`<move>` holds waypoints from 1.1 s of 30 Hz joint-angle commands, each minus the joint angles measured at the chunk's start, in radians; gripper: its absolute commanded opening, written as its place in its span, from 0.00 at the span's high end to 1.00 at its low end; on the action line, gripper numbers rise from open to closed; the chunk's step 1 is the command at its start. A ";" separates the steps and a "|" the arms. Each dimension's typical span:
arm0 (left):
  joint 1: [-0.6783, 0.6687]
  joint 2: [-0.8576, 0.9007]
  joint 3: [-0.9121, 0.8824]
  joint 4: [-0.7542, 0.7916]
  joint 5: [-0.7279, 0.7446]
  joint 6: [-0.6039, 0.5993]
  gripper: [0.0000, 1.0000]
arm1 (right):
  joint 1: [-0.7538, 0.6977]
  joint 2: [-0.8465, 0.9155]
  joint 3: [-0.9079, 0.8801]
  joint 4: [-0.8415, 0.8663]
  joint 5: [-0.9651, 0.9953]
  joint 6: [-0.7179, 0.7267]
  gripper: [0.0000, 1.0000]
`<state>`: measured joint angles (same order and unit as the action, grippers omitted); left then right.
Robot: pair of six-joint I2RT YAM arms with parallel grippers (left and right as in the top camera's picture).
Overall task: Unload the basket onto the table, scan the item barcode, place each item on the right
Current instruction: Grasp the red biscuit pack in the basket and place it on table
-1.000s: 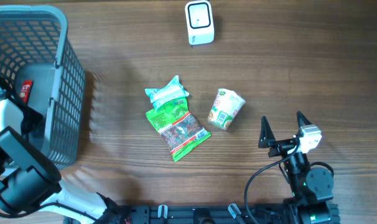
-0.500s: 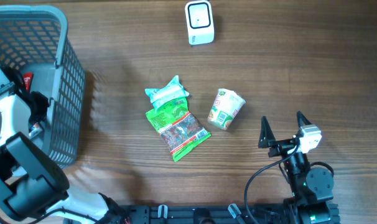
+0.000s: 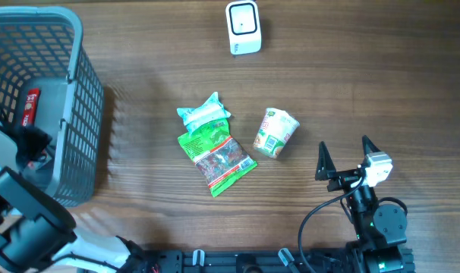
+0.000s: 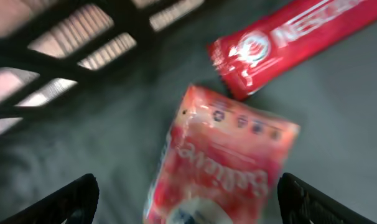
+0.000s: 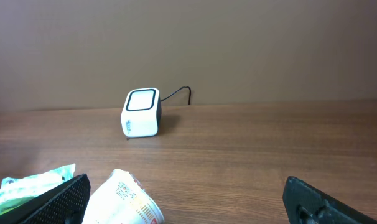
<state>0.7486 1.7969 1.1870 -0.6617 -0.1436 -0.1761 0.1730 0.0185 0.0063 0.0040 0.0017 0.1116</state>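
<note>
Overhead: left gripper point(image 4: 188, 186) nearer its base in basket point(image 3: 78, 114) than before, wide open over red pouch point(image 4: 226, 155); right gripper point(image 3: 343, 145) wide open, empty.

basket point(image 3: 86, 114) walls block left — open table point(image 3: 382, 76) btwn scanner point(image 3: 243, 27) & cup point(image 3: 276, 133)

I see right arm point(image 3: 378, 220) black, white wrist block point(image 3: 379, 165), looped black cable point(image 3: 306, 220); right gripper point(image 3: 343, 145) black, pointed fingers; left arm point(image 3: 25, 216) white-and-black housings.
</note>
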 commanded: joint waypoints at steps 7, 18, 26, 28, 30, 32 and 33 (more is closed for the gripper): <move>-0.006 0.066 0.051 -0.018 0.115 0.010 0.85 | -0.002 -0.005 -0.001 0.004 0.015 -0.004 0.00; -0.310 -0.417 0.340 -0.217 0.129 -0.162 0.78 | -0.002 -0.005 -0.001 0.004 0.015 -0.004 0.00; -0.844 -0.465 0.303 -0.447 0.128 -0.230 0.77 | -0.002 -0.005 -0.001 0.004 0.015 -0.004 0.00; -0.946 -0.423 0.275 -0.454 0.128 -0.241 0.67 | -0.002 -0.005 -0.001 0.004 0.015 -0.004 0.00; -1.026 -0.375 0.260 -0.449 0.128 -0.259 0.24 | -0.002 -0.005 -0.001 0.004 0.015 -0.004 0.00; -1.080 -0.330 0.260 -0.425 0.124 -0.254 0.00 | -0.002 -0.005 -0.001 0.004 0.015 -0.004 0.00; -1.083 -0.326 0.261 -0.399 0.122 -0.246 0.00 | -0.002 -0.005 -0.001 0.004 0.015 -0.004 0.00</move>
<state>-0.3008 1.4513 1.4517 -1.1027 -0.0124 -0.4137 0.1730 0.0185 0.0063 0.0040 0.0017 0.1116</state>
